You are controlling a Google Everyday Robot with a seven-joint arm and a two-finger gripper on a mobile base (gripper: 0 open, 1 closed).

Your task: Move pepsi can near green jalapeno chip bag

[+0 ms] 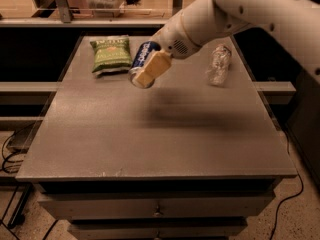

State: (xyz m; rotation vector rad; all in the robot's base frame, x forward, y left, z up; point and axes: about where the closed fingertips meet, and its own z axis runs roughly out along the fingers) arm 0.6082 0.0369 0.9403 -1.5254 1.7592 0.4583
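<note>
Gripper [146, 72] clamped on the pepsi can [144, 58], which is tilted and held just beside the green jalapeno chip bag [111, 55].
The can appears to hang clear of the table [150, 149]; carrying looks nearly done, with lowering and release left. A clear plastic bottle [219, 64] lies well apart.

No word fully legible. White lettering on the pepsi can [144, 55], clamped tilted in the gripper [148, 70] over the far part of the table [150, 149], just right of the green jalapeno chip bag [111, 55]; pale label band there unreadable.
</note>
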